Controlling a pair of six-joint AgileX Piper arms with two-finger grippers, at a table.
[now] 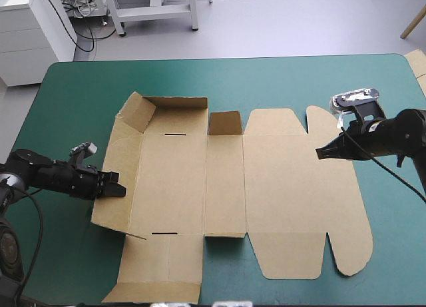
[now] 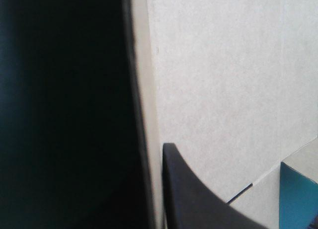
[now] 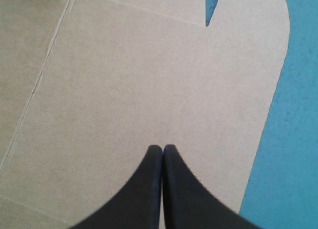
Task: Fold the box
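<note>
The brown box (image 1: 266, 187) lies spread on the teal-green cover, mostly flat. Its left end wall (image 1: 120, 167) is tilted up, and the corner flap (image 1: 142, 112) and small far flap (image 1: 224, 122) stand raised. My left gripper (image 1: 116, 189) is at that left wall's edge, shut on it. In the left wrist view the board (image 2: 223, 90) passes edge-on between the two black fingers (image 2: 198, 204). My right gripper (image 1: 321, 152) is shut in one point over the box's right lid panel (image 3: 149, 80), with nothing in it (image 3: 162, 152).
Bare teal-green cover (image 1: 266, 80) runs along the far side and beside the rounded lid flaps (image 3: 293, 139). A corner of more brown board (image 1: 418, 64) shows at the table's right edge.
</note>
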